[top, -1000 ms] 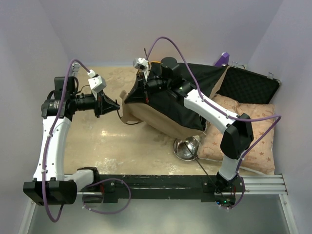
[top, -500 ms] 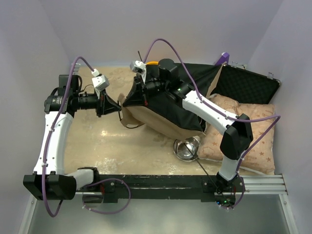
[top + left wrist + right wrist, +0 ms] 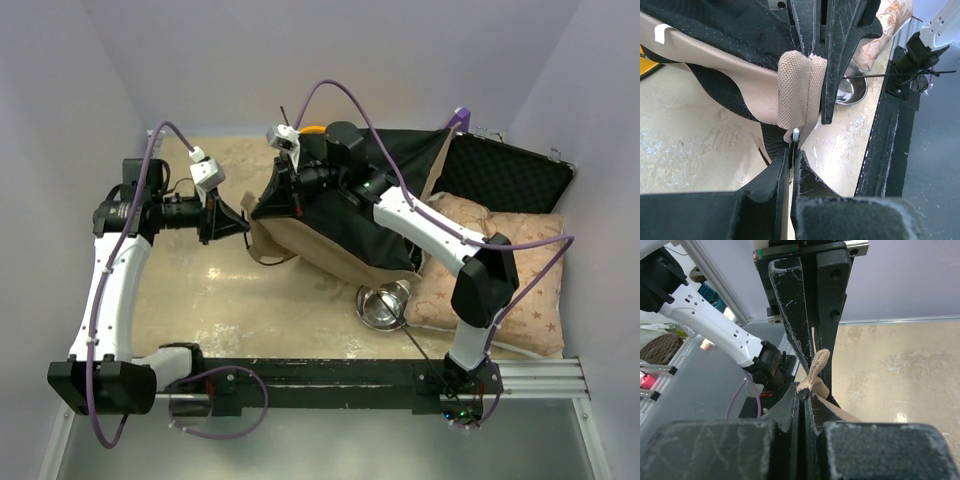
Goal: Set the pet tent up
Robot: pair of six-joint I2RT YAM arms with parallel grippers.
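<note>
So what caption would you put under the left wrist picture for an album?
Left gripper pinches the end of a black tent pole and right gripper one tan webbing loop on the tan-and-black fabric pet tent.

- Your top camera looks down from above and behind the arms' rail (image 3: 330, 378), taking in everything.
- Both your wrist cameras sit close on one pet tent (image 3: 795, 90) strap, facing each other.

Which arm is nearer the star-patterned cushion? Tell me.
Right. The right arm overlaps the left edge of the cushion in the top view; the left arm stands beyond the pet tent.
</note>
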